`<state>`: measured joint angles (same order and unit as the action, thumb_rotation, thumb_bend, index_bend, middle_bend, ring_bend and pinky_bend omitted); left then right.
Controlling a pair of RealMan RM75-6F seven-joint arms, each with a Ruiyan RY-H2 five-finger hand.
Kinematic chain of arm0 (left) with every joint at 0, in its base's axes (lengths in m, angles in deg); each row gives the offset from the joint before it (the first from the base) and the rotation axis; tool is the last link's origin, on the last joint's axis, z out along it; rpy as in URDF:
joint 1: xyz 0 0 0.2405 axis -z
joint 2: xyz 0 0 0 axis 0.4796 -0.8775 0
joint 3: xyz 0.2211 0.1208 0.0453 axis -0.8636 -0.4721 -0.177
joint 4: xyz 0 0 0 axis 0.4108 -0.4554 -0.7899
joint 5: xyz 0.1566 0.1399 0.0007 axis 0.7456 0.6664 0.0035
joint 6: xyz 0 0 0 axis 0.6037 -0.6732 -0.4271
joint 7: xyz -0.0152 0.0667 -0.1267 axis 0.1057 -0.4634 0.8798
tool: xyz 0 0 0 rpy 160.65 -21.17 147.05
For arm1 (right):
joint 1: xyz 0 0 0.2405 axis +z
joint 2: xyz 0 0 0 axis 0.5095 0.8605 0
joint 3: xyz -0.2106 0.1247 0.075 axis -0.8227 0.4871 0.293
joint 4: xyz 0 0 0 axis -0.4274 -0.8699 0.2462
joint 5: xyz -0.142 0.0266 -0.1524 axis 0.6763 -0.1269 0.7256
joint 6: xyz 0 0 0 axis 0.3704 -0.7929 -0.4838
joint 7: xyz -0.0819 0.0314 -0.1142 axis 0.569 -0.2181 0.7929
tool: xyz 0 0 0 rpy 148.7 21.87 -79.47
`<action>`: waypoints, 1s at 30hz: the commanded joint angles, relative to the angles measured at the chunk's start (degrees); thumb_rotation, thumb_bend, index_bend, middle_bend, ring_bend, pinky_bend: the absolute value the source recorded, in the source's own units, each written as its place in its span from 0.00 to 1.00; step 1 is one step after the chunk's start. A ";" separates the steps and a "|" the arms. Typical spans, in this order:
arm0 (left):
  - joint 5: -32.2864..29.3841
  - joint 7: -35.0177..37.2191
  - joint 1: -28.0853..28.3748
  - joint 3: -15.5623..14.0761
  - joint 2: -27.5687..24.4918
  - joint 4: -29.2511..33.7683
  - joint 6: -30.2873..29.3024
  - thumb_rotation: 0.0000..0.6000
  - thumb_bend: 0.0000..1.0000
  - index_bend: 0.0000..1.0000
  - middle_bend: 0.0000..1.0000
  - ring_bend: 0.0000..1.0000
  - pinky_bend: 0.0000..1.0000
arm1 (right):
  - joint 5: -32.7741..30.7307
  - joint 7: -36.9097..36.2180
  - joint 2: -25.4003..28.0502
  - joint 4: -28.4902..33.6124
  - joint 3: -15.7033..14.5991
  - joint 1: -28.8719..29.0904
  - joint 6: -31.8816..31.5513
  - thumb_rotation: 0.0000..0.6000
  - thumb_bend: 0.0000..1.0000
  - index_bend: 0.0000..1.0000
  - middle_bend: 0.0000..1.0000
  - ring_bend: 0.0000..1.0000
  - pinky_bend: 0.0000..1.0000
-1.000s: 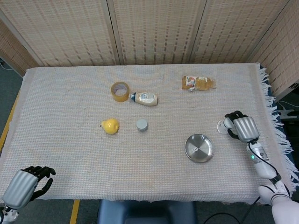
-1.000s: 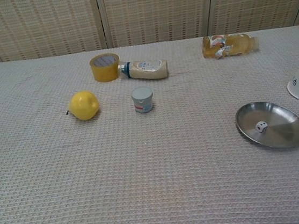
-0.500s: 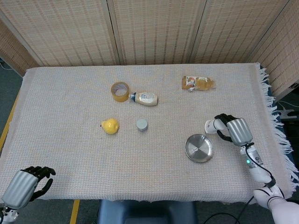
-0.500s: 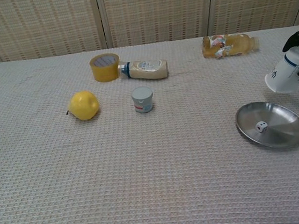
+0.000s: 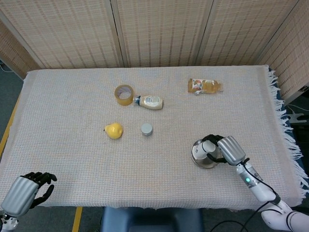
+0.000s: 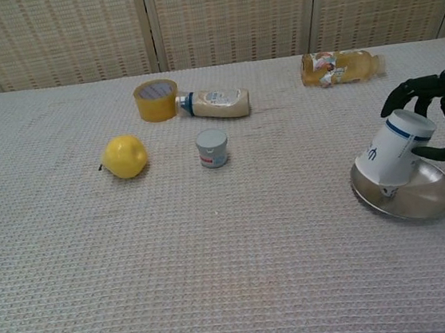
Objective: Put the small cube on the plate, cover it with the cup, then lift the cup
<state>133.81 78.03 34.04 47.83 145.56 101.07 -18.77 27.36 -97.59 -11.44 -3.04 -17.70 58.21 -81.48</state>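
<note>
At 7 o'clock above the worktop, the left hand hovers with fingers curled on nothing; at 4 o'clock the right hand clasps the paper cup, tilted mouth-down over the steel plate; the small cube lies on the plate, just under the cup's lower rim; lowered at this tilt, the rim could clip the cube or skid the plate; further off, the yellow pear sits well clear.
</note>
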 commanded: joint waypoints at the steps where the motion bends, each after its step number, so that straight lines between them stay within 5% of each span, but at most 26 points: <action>1: 0.01 0.05 -0.02 -0.02 -0.03 0.02 -0.03 1.00 0.43 0.47 0.57 0.59 0.69 | -0.23 1.44 0.79 1.24 -0.39 0.15 1.81 1.00 0.26 0.66 0.55 0.45 0.73; 12: -0.07 0.24 0.01 -0.04 -0.16 0.06 0.07 1.00 0.43 0.47 0.57 0.59 0.69 | -2.44 7.16 -1.66 -2.03 0.43 0.82 6.77 1.00 0.27 0.66 0.55 0.45 0.73; 21: -0.05 0.46 0.00 -0.03 -0.17 -0.01 0.00 1.00 0.43 0.47 0.57 0.59 0.69 | -1.79 12.56 -6.96 -11.38 2.26 0.69 3.19 1.00 0.27 0.66 0.55 0.45 0.73; 30: 0.17 0.07 -0.02 -0.05 -0.06 0.01 -0.07 1.00 0.43 0.47 0.57 0.59 0.69 | -0.53 7.98 -7.56 -12.01 1.09 0.25 2.50 1.00 0.27 0.66 0.55 0.45 0.73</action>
<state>133.98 78.09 34.02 47.77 145.50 101.08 -18.84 26.52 -87.93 -19.42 -16.09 -16.11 58.55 -79.35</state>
